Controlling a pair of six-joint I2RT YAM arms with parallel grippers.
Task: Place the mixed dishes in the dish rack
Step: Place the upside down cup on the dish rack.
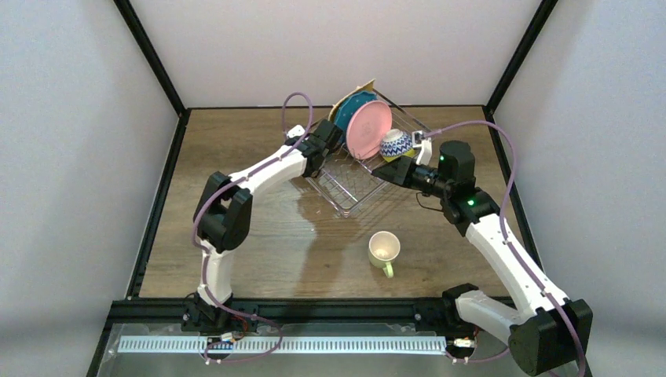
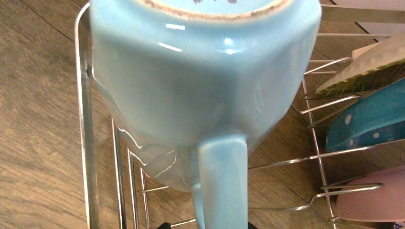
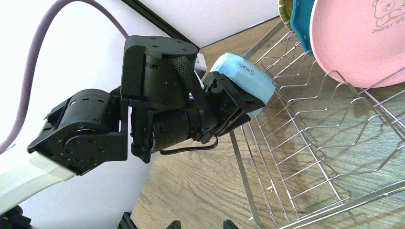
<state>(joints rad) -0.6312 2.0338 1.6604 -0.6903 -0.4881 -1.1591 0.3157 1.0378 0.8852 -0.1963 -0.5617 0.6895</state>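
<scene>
Two hands at the dish rack (image 3: 241, 176): my left gripper (image 1: 331, 140) straddles the light-blue mug (image 2: 200, 86) handle, hold unclear; my right gripper (image 3: 199, 224) stands part-open, empty.

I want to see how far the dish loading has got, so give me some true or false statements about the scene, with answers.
The pink plate stands on edge in the dish rack. True.
The pale yellow-green mug is in the rack. False: it sits on the table, outside it.
The patterned bowl is in the rack. True.
The right hand is empty. True.
The light-blue mug is at the right hand. False: it is at the left hand, at the rack's edge.
</scene>
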